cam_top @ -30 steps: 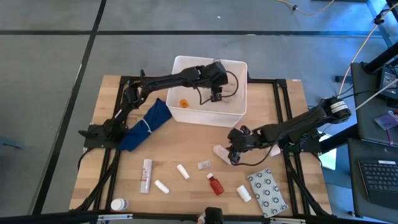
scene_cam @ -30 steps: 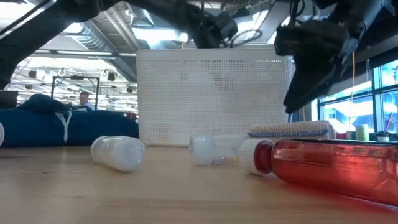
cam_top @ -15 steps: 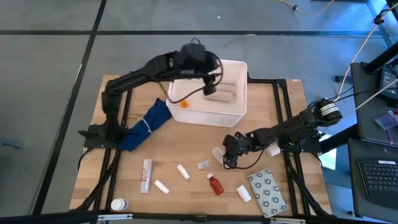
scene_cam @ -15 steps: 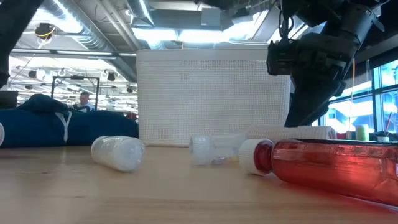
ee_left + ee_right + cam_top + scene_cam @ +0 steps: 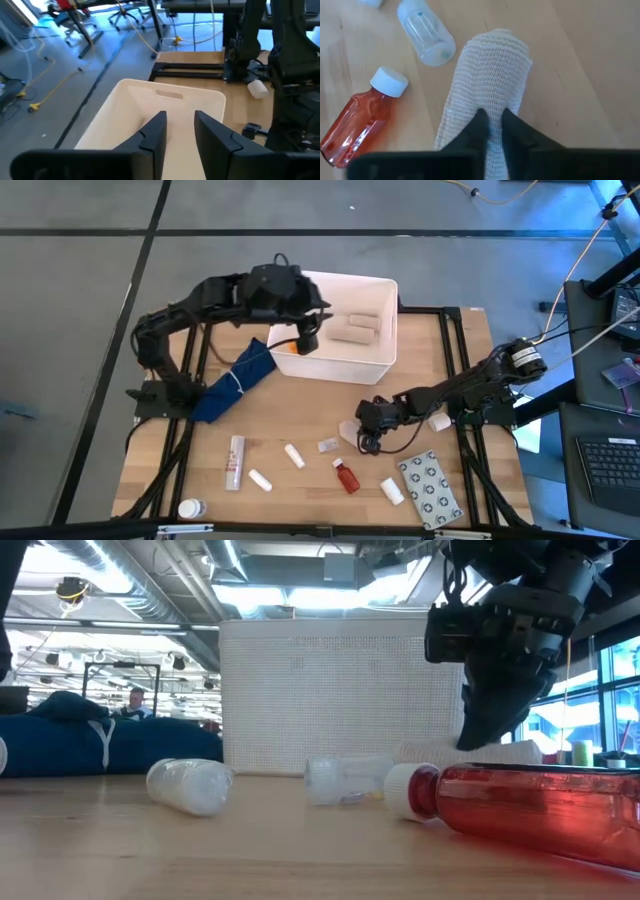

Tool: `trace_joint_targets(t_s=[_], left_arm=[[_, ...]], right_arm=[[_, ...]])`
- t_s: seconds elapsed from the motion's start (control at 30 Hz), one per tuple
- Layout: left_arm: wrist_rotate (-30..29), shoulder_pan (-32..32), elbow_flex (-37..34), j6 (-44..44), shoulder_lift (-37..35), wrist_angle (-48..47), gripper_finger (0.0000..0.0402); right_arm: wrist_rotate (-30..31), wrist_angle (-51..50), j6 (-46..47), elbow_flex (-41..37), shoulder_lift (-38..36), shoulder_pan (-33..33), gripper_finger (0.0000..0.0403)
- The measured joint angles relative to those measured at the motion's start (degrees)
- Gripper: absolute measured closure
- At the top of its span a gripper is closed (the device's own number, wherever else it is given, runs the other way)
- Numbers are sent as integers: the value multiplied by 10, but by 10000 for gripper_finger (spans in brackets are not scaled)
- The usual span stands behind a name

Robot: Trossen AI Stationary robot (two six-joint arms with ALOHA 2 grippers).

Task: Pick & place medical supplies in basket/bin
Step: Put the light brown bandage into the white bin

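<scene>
The white bin stands at the table's far middle, with beige rolls lying inside it. My left gripper hangs open over the bin's left part, and the bin's rim shows beneath its empty fingers. My right gripper is down on a whitish wrapped roll that lies flat on the table in front of the bin, and it is shut on that roll. A red bottle and a clear vial lie beside the roll. My right gripper comes from above, slanting down, onto the wrapped roll's top face. Its fingertips stand close together with a narrow ridge of gauze pinched between them. The roll lies flat on the table.
A white tube, small white bottles, a white jar and the grey ring-patterned packet lie along the near side. The blue cloth with its white cord lies left of the bin.
My left gripper has drawn back from inside the bin's right part toward the bin's left edge, and beige rolls show where it stood. My right gripper has moved a little toward the table's left and come down onto the wrapped roll.
</scene>
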Motion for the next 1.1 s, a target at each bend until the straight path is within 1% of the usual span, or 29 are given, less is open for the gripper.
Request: trace_joint_targets(t_s=[0.07,0.13,0.23,0.3,0.4,0.6,0.67,0.77,0.83,0.97,1.03,1.1], left_arm=[[-22,-11,-20,-8,-20,2,320],[-34,-18,-55,-19,-46,1,326],[-69,-29,-142,-51,-99,17,334],[-99,-35,-221,-72,-147,47,338],[-115,-47,-364,-87,-235,133,341],[-88,-83,-649,-89,-414,355,343],[-89,-97,-733,-89,-467,424,343],[-87,-115,-845,-90,-530,515,343],[-87,-124,-911,-94,-559,581,343],[-80,-134,-1020,-97,-585,704,343],[-74,-134,-1060,-97,-588,759,343],[-69,-134,-1087,-97,-587,798,343]], right_arm=[[1,-1,-11,0,-6,2,392],[1,-11,-11,3,-15,6,389],[11,-15,-27,14,-34,19,391],[15,-23,-38,26,-50,28,396],[23,-53,-55,50,-70,39,396],[63,-154,-90,142,-109,52,395],[89,-199,-110,185,-118,52,394],[152,-273,-144,260,-122,44,394],[192,-315,-174,314,-121,34,394],[261,-317,-277,406,-122,1,394],[278,-316,-329,443,-121,-28,394],[282,-317,-377,472,-121,-67,394]])
